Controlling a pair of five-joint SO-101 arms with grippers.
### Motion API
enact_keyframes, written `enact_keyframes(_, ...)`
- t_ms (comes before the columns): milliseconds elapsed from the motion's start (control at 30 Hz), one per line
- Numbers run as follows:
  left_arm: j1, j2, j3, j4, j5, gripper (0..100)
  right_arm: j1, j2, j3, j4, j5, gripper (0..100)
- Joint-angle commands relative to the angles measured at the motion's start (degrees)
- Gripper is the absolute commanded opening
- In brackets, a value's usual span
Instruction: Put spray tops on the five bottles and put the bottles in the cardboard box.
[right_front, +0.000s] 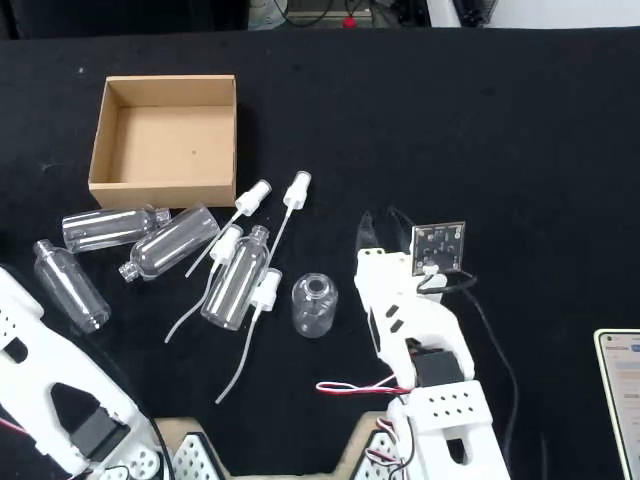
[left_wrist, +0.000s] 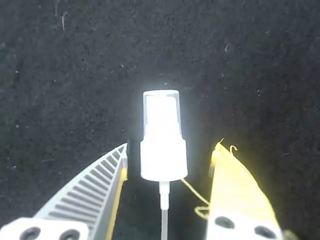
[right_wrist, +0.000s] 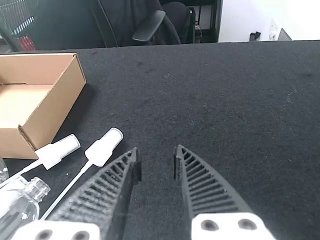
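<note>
Left hand (left_wrist: 172, 146) part open astride spray top (left_wrist: 163, 125), not touching; right hand (right_wrist: 156, 156) over table (right_wrist: 240, 100), slightly parted, empty.

the cardboard box (right_front: 160, 192) stands open-topped on the counter (right_front: 520, 130). beside it four clear uncapped bottles lie on their sides: the bottle by the box (right_front: 112, 228), the slanted bottle (right_front: 175, 242), the outer bottle (right_front: 70, 285) and the middle bottle (right_front: 237, 277). the upright bottle (right_front: 314, 305) stands near the middle one. white spray tops (right_front: 253, 197) with long thin tubes lie loose around the middle bottle, none fitted.
</note>
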Motion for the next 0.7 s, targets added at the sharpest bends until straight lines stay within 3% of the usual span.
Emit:
enact_keyframes(0,0.75,-1.58,-4.18,-0.88,0.09,25,-0.7,-1.1,-0.04,-1.32,0.53,11.4)
enact_keyframes(200,0.48,-1.58,-4.18,-1.05,0.0,3,-0.53,-1.1,-0.04,-1.23,0.53,11.4)
enact_keyframes(300,0.75,-1.93,-4.97,0.97,0.0,4,-0.62,-1.1,-0.04,-1.32,0.53,11.4)
enact_keyframes(500,4.09,-6.59,-10.33,13.71,0.0,3,-0.62,-1.1,-0.04,-1.41,0.53,11.4)
enact_keyframes(667,4.88,-11.43,-9.89,16.97,0.44,3,-0.53,-1.1,-0.04,-1.41,0.26,11.4)
